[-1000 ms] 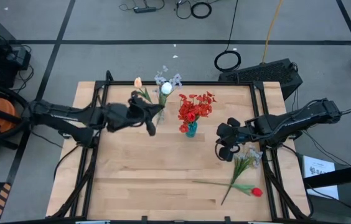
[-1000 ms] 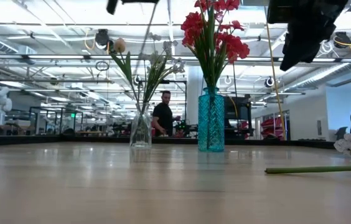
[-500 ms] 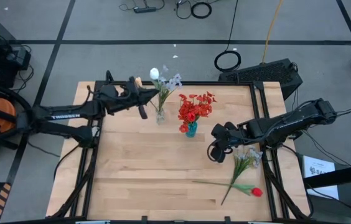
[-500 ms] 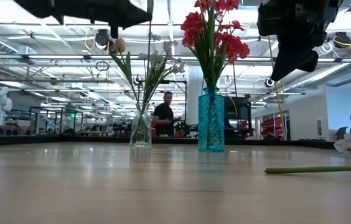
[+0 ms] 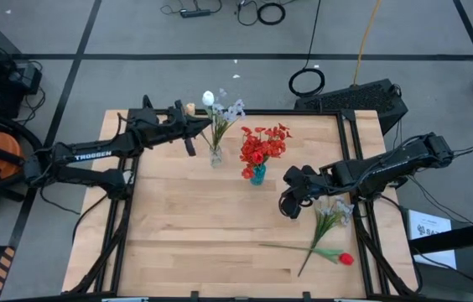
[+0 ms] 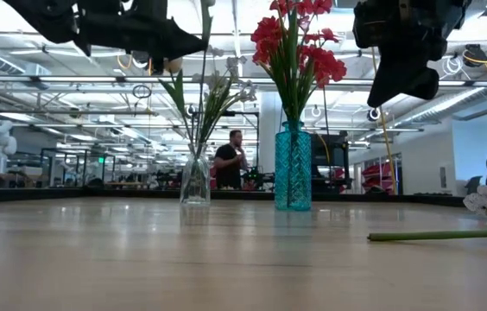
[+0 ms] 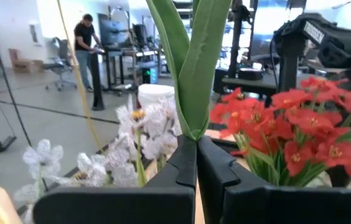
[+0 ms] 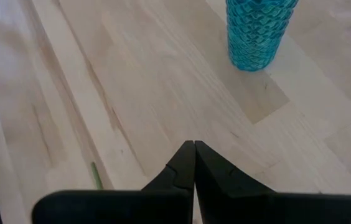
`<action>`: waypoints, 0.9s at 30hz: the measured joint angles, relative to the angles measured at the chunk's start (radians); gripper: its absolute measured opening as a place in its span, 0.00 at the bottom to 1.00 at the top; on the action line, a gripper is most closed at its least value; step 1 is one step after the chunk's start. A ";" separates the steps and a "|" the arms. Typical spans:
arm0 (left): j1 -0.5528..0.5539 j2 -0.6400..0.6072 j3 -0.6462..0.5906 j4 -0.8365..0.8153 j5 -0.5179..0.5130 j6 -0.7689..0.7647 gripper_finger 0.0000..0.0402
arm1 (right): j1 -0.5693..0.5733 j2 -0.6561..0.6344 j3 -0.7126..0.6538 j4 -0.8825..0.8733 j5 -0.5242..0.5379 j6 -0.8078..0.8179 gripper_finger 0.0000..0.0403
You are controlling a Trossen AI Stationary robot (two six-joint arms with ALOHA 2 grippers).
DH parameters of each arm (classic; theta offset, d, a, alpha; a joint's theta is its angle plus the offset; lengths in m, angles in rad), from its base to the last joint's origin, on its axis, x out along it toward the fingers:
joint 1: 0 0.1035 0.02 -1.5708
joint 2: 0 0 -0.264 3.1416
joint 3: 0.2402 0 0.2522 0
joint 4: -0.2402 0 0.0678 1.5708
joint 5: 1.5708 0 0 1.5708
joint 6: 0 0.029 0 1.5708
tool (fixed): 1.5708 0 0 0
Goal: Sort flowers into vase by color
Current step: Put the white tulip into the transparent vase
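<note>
My left gripper [image 5: 203, 127] [image 7: 195, 142] is shut on a green-stemmed flower with a white bud [image 5: 208, 98], high over the clear vase [image 5: 215, 156] [image 6: 196, 177]. That vase holds pale lavender-white sprays [image 5: 235, 108] and a peach tulip [image 6: 167, 62]. The teal vase [image 5: 257, 174] [image 6: 293, 164] holds the red blossoms [image 5: 263, 143]. My right gripper [image 5: 289, 204] [image 8: 193, 147] is shut and holds nothing; it hangs above the table to the right of the teal vase. A lavender spray [image 5: 330, 215] and a red bud flower [image 5: 345, 258] lie flat on the table near the right edge. My left gripper pinches the flower's stem [image 7: 194, 132] between its two fingers, where the long green leaves spring from it. The fingers come level from the table's left and lie across the stem. The flower stands upright, and its stem [image 6: 204, 78] runs down toward the clear vase's mouth.
The red bud's long stem [image 6: 442, 234] lies across the near right part of the table. The table's middle and near-left wood [image 5: 186, 226] is bare. People stand in the room beyond the far edge [image 6: 226, 160].
My left gripper has moved down a little and toward the far-left corner, carrying the white-bud flower with it; the bud now stands beyond the far edge side of the clear vase. My right gripper has drifted a little toward the table's left.
</note>
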 joint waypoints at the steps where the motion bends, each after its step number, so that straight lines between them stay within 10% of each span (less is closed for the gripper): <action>1: 0.004 0.007 0.000 0.000 0.015 -0.003 0.00 | 0.000 0.000 0.000 0.000 0.000 0.007 0.00; 27: 0.006 0.123 0.000 0.004 0.052 -0.059 0.10 | 0.000 0.000 0.000 0.005 0.002 0.066 0.00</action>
